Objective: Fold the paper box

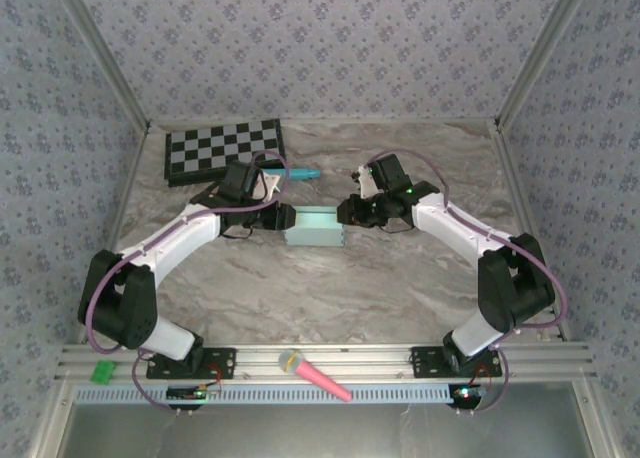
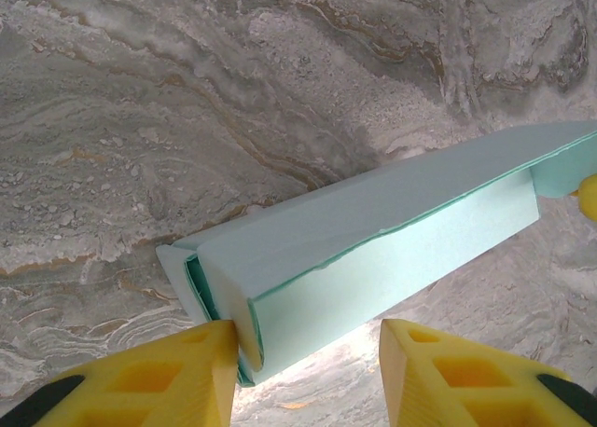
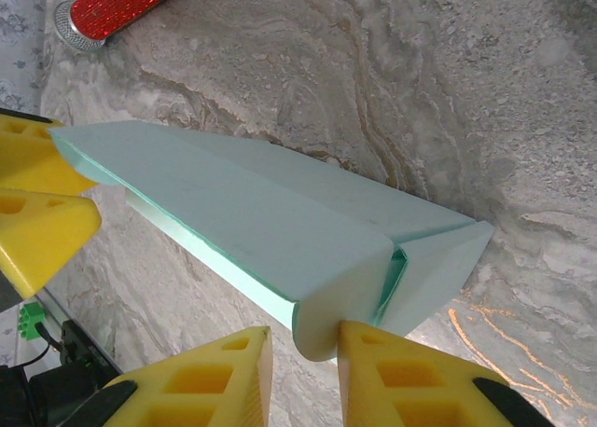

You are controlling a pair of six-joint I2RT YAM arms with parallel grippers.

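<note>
The left gripper (image 2: 308,336) is sitting at one end of the paper box (image 2: 392,231) with its jaws partly spread. In its wrist view one yellow finger (image 2: 159,376) is pressing against the folded end. The other is standing just beside the box's lower edge, with a bright gap under the cardboard, and I cannot tell whether that one is touching. The right gripper (image 3: 303,341) is working at the opposite end, its jaws drawn close together and one finger against the box's (image 3: 242,213) folded end, where a flap is tucking inward at the corner.

Seen from above, the left gripper (image 1: 281,218) and the right gripper (image 1: 347,212) are facing each other across the box (image 1: 313,228). It is lying as a small pale aqua rectangular shape between them, on the marbled worktop (image 1: 320,288), a little behind the middle. Both arms are reaching inward from their bases at the near edge.

In the right wrist view the box is appearing as a long folded form with its seams showing a darker green edge, and the left gripper's yellow fingers (image 3: 37,222) are showing at its far end.

Behind the left gripper a checkerboard (image 1: 225,150) is lying at the back left, and a teal marker pen (image 1: 303,174) is lying just beside it, well clear of the box. A pink rod (image 1: 320,378) with a yellow-green tip is resting across the metal rail (image 1: 400,358) between the arm bases.
</note>
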